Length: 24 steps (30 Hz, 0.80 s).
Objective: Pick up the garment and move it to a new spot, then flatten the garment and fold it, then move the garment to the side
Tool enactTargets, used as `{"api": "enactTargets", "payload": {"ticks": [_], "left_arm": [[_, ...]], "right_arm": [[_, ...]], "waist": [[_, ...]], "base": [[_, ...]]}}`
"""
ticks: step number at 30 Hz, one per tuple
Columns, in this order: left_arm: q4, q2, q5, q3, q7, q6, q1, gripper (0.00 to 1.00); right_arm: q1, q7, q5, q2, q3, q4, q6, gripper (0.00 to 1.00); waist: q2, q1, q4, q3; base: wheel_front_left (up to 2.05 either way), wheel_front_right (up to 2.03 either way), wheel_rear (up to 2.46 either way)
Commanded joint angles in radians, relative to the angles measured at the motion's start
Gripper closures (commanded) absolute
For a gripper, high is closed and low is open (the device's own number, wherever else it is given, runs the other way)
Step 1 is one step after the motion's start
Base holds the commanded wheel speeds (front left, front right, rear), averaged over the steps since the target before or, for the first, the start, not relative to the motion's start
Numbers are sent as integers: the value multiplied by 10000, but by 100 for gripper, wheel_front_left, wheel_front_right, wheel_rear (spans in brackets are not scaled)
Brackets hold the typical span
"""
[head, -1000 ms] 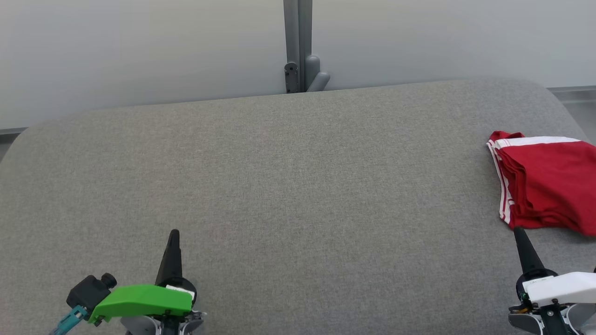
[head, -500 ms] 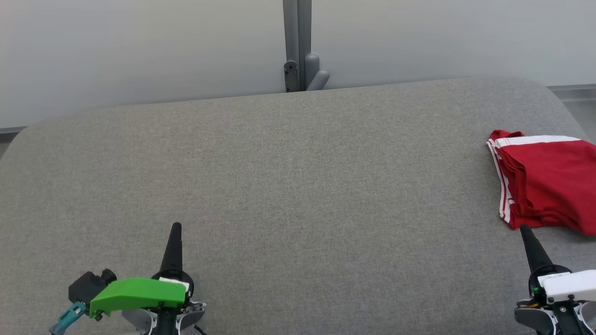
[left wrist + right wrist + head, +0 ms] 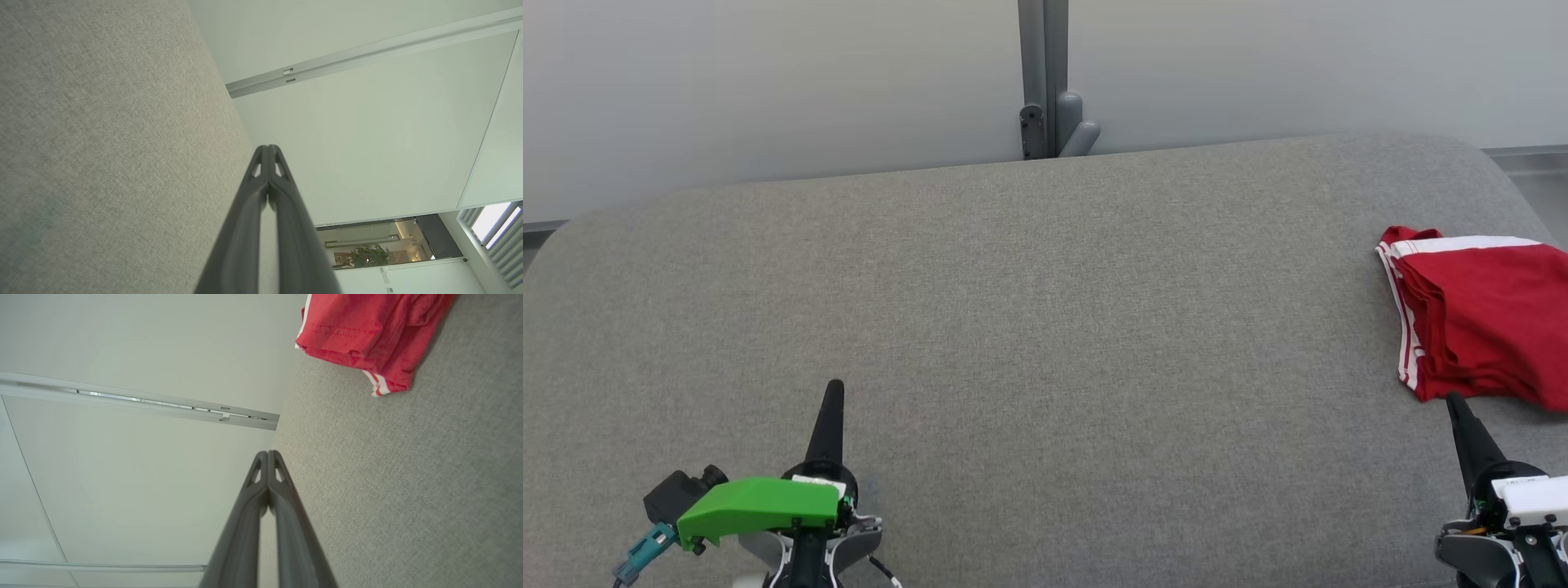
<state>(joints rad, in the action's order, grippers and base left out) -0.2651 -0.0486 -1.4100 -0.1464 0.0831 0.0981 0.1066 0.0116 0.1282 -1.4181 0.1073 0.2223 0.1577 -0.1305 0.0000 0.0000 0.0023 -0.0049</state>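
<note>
The garment [image 3: 1482,322] is red with white stripes along its edge and lies folded in a compact pile at the far right of the grey fabric surface [image 3: 1045,327]; it also appears at the top of the right wrist view [image 3: 367,330]. My right gripper [image 3: 1454,402] is shut and empty, its tip just short of the garment's near edge; in its wrist view [image 3: 267,453] the two fingers press together. My left gripper [image 3: 834,385] stands at the lower left, far from the garment, shut with nothing in it, fingers together in the left wrist view [image 3: 267,148].
A pale wall [image 3: 768,82] with a grey post and bracket [image 3: 1049,122] rises behind the surface's rounded far edge. A wide stretch of grey fabric lies between the two grippers.
The left gripper has slid a little forward and the right gripper has shifted slightly to the right, still near the garment's edge. The garment has not moved.
</note>
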Motion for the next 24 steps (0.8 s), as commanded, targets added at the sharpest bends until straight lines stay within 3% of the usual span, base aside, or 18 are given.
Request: {"api": "enactTargets", "payload": {"ticks": [1, 24], "left_arm": [[7, -30, -220, 2, -30, 90, 221, 100], [-181, -32, -1968, -28, -303, 300, 552, 100]], "right_arm": [[-172, 93, -255, 19, 97, -11, -4, 100], [-303, 831, -2010, -111, 749, 154, -4, 100]], "waist": [[0, 0, -1, 4], [0, 0, -21, 68]], "base": [[0, 0, 0], [0, 0, 0]]}}
